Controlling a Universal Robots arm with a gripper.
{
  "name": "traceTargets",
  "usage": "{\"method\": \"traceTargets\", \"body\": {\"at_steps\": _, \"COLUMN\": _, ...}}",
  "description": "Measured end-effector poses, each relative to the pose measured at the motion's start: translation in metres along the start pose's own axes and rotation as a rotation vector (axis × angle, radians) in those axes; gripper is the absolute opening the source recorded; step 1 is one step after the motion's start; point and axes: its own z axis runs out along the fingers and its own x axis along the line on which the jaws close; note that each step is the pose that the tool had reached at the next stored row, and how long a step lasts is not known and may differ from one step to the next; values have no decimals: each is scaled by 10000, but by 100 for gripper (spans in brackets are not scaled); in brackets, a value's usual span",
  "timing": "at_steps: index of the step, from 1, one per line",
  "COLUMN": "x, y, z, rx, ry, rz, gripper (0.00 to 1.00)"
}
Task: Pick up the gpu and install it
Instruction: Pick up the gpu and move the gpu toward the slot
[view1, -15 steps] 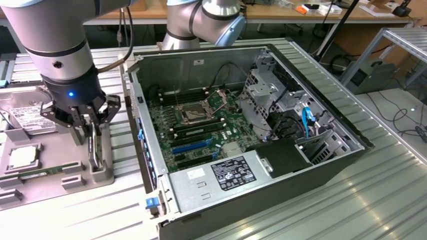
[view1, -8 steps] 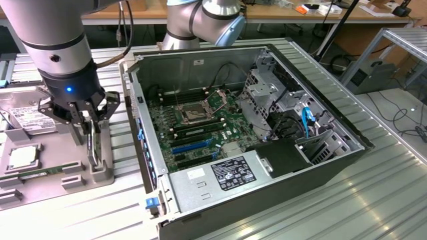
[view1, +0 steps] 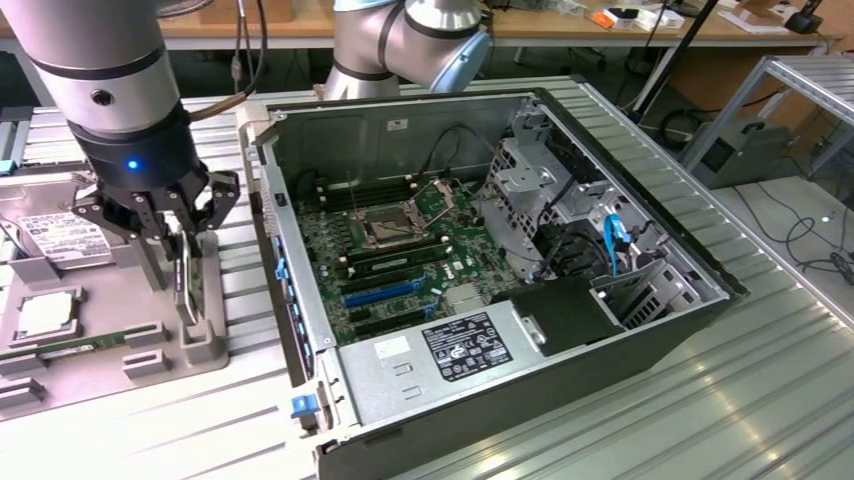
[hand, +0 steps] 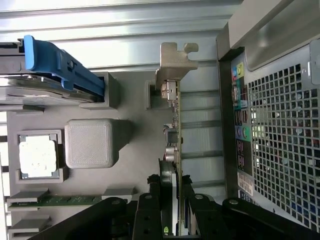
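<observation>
Ribbed metal tabletop (view1: 747, 400) carries everything, with cluttered benches and cables behind it. An open computer case (view1: 400, 130) lies on its side at the middle, motherboard up. Behind its far edge stands a second arm (view1: 107, 80), whose upper part runs out of the exterior view. In the wrist view only the case's perforated rear panel (hand: 280, 140) shows.

On the exterior view's left sits a grey parts tray (view1: 80, 370), its left side cut off. It holds a hard drive (view1: 60, 240), a processor (view1: 43, 315) and a memory stick (view1: 67, 348), the drive and the stick partly out of the picture.

The gpu (hand: 172, 135) is held on edge just above its slot at the side of the tray nearest the case. Its metal bracket (hand: 175, 62) is at the end away from the gripper (hand: 171, 185). In the exterior view the gpu (view1: 196, 290) is a thin upright sliver, mostly hidden by the gripper (view1: 180, 250) above it.

The fingers (hand: 152, 200) straddle the end of the card opposite the bracket, drawn in narrow against its two faces. They have hold of the card, whose lower edge is just clear of the tray's holders.
</observation>
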Motion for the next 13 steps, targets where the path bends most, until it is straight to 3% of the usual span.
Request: {"method": "traceTargets", "body": {"at_steps": 13, "x": -7, "y": 13, "z": -303, "rx": -1, "ry": 0, "rz": 0, "gripper": 27}}
